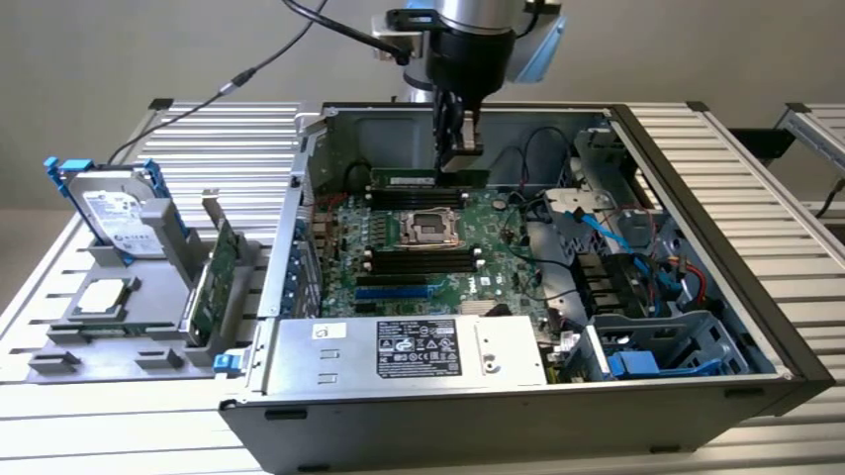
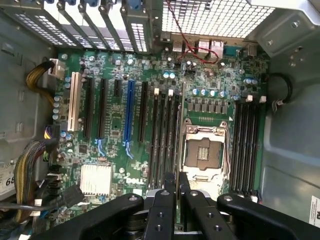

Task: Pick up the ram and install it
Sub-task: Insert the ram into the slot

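- An open computer case (image 1: 779,327) lies on its side, with the green motherboard (image 1: 496,257) facing up.
- The gripper (image 1: 460,158) reaches down into the case on the near side of the processor socket (image 1: 429,226).
- Its black fingers (image 2: 167,200) are drawn close together and pinch the ram (image 1: 403,177).
- The ram is a narrow green stick. It stands on its long edge well above the near bank of black memory slots (image 1: 412,196) and runs parallel to them.
- The step in hand appears to be seating the stick in a slot.
- To do it well, the stick likely needs to be level and centred over a single slot, not straddling two.
- It should go in straight, with even pressure along its length. A tilt could jam one end or stress the board.
- The lower edge does not touch a slot yet.
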Tool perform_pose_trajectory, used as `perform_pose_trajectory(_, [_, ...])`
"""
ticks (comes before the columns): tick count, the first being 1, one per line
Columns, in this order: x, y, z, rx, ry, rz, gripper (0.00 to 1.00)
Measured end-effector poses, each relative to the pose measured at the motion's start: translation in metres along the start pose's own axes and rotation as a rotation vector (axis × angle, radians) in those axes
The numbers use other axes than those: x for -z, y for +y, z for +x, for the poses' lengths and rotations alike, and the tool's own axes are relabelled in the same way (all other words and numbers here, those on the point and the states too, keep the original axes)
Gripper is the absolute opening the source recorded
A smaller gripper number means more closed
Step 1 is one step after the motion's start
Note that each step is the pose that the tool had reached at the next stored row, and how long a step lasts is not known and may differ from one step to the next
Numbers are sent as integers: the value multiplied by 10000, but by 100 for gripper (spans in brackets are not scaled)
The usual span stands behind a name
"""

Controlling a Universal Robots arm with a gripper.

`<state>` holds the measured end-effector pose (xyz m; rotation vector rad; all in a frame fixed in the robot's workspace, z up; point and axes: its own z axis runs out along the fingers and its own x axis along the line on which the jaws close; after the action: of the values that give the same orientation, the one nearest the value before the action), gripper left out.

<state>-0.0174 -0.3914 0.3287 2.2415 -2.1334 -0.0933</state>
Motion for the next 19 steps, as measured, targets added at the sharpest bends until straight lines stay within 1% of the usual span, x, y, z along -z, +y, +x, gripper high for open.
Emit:
perform_pose_trajectory(2, [-36, -3, 18, -96, -7, 7, 14])
perform_pose_trajectory(6, [-108, -4, 90, -114, -8, 7, 14])
perform_pose_trajectory(9, [-162, -6, 123, -142, -11, 8, 14])
perform_pose_trajectory(15, [-271, -7, 158, -146, -11, 8, 14])
perform_pose_trajectory(19, [-344, -3, 162, -145, -11, 8, 14])
